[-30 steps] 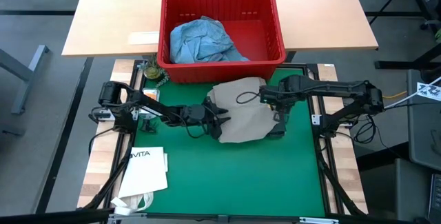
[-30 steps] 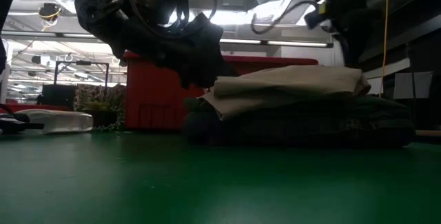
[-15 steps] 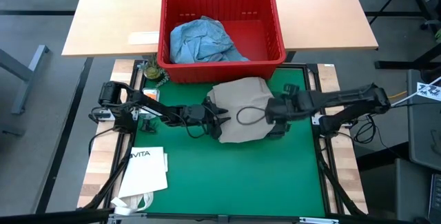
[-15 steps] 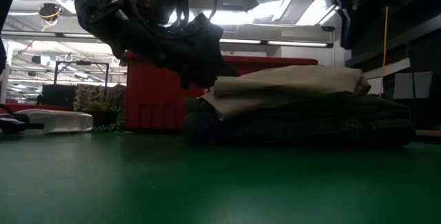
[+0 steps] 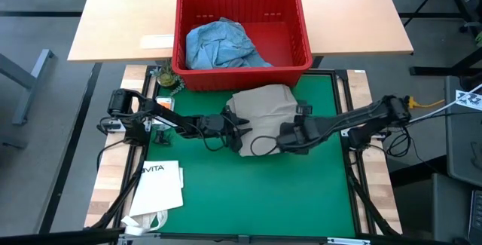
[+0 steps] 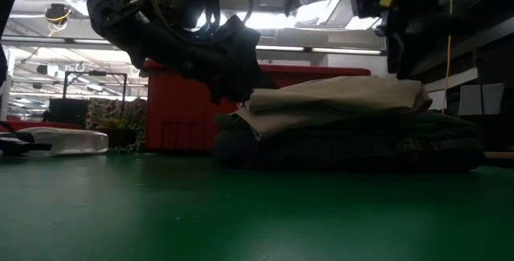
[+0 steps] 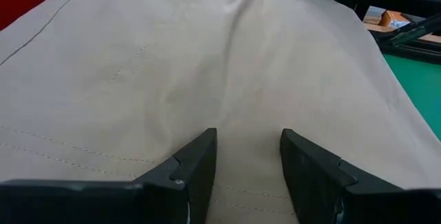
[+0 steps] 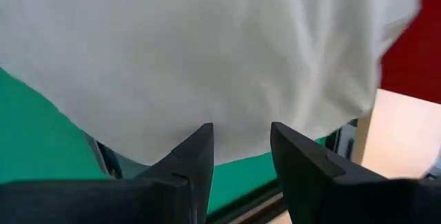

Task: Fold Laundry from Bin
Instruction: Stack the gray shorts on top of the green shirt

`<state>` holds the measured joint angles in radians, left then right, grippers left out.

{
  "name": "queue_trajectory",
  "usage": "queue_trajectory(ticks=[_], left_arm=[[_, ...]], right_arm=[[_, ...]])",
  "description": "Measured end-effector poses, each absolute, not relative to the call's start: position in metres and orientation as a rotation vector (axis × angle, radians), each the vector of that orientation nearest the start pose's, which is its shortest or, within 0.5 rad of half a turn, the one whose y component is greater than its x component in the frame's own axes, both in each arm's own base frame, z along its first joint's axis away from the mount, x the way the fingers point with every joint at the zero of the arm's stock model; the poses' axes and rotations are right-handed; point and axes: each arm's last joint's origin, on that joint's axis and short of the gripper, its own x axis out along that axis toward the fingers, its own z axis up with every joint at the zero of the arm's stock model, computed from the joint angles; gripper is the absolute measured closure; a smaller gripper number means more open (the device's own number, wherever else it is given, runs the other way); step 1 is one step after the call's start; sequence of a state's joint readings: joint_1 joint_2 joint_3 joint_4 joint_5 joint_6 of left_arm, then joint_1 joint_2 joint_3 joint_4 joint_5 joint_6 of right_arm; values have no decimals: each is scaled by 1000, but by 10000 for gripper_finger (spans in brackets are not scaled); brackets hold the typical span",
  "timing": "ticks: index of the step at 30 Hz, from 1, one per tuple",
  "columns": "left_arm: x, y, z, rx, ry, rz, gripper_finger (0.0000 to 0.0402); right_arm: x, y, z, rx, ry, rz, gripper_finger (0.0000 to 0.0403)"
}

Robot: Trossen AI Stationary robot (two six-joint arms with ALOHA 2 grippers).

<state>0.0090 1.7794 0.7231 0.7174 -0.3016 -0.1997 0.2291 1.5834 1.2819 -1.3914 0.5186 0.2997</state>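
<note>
Your left pincer (image 5: 239, 130) lies low at the khaki garment's (image 5: 261, 111) left edge, parted; your right pincer (image 5: 280, 138), parted, reaches across its near-right corner.

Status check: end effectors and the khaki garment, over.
Left end effector open at khaki garment edge. Right end effector open above it. Garment folded atop dark stack. Blue cloth in bin.

Green mat (image 5: 248, 192) covering the work surface, white paper bag printed "VITA" (image 5: 160, 188) lying at the mat's left front corner, pale wooden surface (image 5: 120, 15) behind, small leafy green item (image 5: 166, 78) by the mat's back left corner
</note>
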Motion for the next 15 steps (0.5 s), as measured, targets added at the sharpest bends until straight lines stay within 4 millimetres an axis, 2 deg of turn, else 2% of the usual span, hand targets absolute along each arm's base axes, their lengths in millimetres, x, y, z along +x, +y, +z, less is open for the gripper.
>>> queue_trajectory(ticks=[9,12,15], left_arm=[[337,11,146,-147,304,339,246],[337,11,146,-147,303,339,246],[337,11,147,-147,303,338,246]], right_arm=[[274,50,227,-458,1692,-357,260],[269,47,209,-454,1708,-335,260],[257,43,184,-372,1726,-290,260]])
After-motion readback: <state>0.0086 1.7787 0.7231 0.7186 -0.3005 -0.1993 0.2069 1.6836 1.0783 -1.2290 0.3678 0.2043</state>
